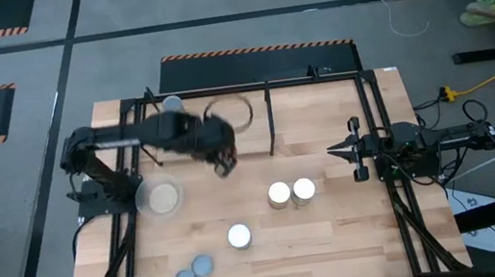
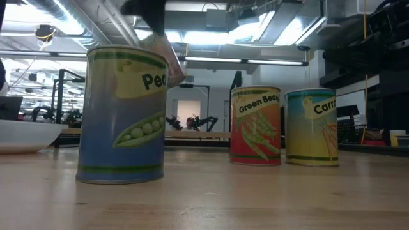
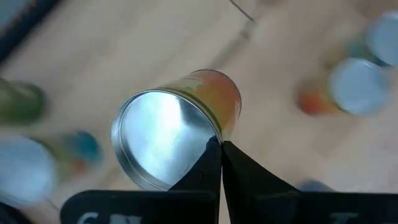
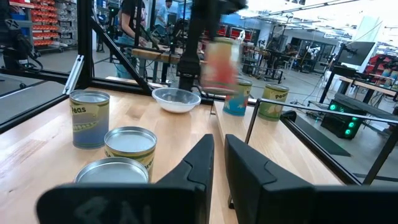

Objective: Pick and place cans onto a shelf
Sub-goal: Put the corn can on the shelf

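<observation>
My left gripper is over the table's middle, shut on an orange-labelled can with a shiny round end. The can shows blurred in the right wrist view and the low view. My right gripper waits at the right, slightly open and empty. Two white-topped cans stand upright on the table, with a third nearer. Two grey-topped cans stand by the near edge. The black-framed shelf runs along the far side, with a can at its far left. My left gripper pinches the rim of the can's shiny end between its two fingertips. The can is lifted clear of the table and hangs tilted below the fingers, its shiny end turned toward the wrist camera.
A pale round dish sits on the table beside the left arm. The shelf's black posts and rails stand between the two arms.
</observation>
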Robot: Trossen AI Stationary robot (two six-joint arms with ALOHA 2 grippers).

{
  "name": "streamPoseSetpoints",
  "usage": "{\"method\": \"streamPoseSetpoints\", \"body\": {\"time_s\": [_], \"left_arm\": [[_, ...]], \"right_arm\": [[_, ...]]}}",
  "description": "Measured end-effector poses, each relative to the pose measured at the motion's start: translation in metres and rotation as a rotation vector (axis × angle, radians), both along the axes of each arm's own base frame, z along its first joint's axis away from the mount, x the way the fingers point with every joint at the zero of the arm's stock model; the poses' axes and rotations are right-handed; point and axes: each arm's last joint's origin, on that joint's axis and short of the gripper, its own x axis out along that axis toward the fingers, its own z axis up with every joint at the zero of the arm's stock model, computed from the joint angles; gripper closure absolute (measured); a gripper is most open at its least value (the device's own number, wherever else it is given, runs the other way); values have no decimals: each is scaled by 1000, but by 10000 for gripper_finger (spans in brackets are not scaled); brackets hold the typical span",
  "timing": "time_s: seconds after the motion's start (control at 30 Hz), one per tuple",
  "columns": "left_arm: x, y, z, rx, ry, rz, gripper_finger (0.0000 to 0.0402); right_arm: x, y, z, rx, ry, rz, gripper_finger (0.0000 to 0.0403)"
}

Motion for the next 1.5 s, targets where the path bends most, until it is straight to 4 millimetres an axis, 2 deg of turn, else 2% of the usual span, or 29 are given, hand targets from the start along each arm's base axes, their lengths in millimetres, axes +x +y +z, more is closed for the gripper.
{"method": "streamPoseSetpoints", "body": {"time_s": [0.17,0.33,0.57,0.7,0.93,1.13,1.5], "left_arm": [[-8,60,0,113,68,34,401],[-23,108,1,176,132,95,401],[-36,154,-3,204,157,174,401],[-30,172,-15,193,173,166,401],[-11,187,-47,149,272,117,401],[-1,193,-67,116,328,96,402],[9,190,-82,56,345,58,401]], "right_arm": [[0,0,0,0,0,0,357],[0,0,0,0,1,0,357],[0,0,0,0,0,0,357],[0,0,0,0,0,0,357],[0,0,0,0,1,0,357],[0,0,0,0,1,0,357],[0,0,0,0,1,0,357]]}}
